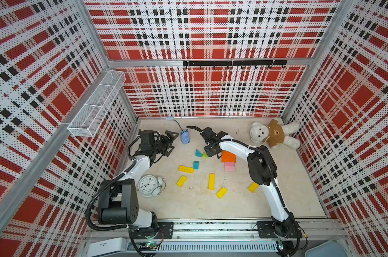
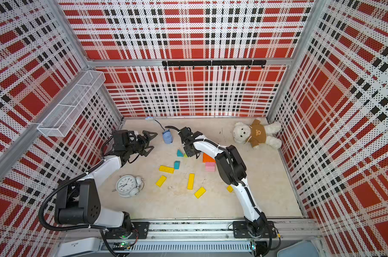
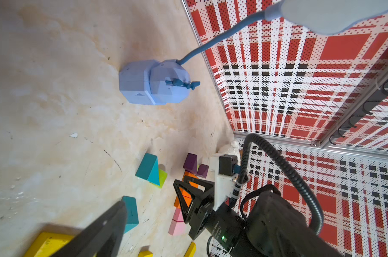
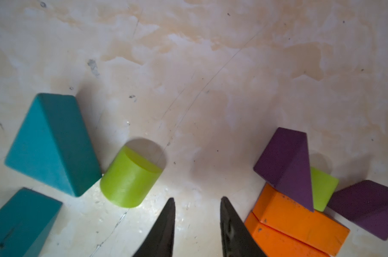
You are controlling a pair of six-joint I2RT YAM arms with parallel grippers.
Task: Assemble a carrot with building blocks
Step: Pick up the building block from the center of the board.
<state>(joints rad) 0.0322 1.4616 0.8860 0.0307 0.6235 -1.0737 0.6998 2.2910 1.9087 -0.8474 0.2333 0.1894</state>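
building blocks (image 1: 211, 181) lie scattered over the middle of a pale counter (image 1: 288, 189) inside a booth with red, black and white plaid walls. five flat yellow bars (image 1: 186, 169) lie apart from one another toward the near side. further back, two orange bars (image 4: 299, 222) lie side by side, touching, with two pink bars (image 1: 229, 166) just beside them. a purple triangle (image 4: 286, 166) rests on the orange bars, a second purple triangle (image 4: 366, 207) sits next to them, and a lime-green stub (image 4: 322, 189) shows between the two. a little way off, a teal triangle (image 4: 50, 142) touches another lime-green stub (image 4: 130, 178), and a second teal block (image 4: 19, 222) lies near them.

the right pincer (image 4: 196, 201) points down at bare counter between that lime-green stub and the orange bars. its jaws stand a narrow gap apart, with nothing between them. the left pincer (image 1: 175, 141) hangs near the left wall, well apart from the blocks, with its jaws spread wide and empty.

a pale blue toy with a bendy neck (image 1: 185, 138) stands at the back between the two arms. a white alarm clock (image 1: 147, 184) lies beside the left arm. a plush bear (image 1: 273, 134) in a brown shirt lies in the far right corner.
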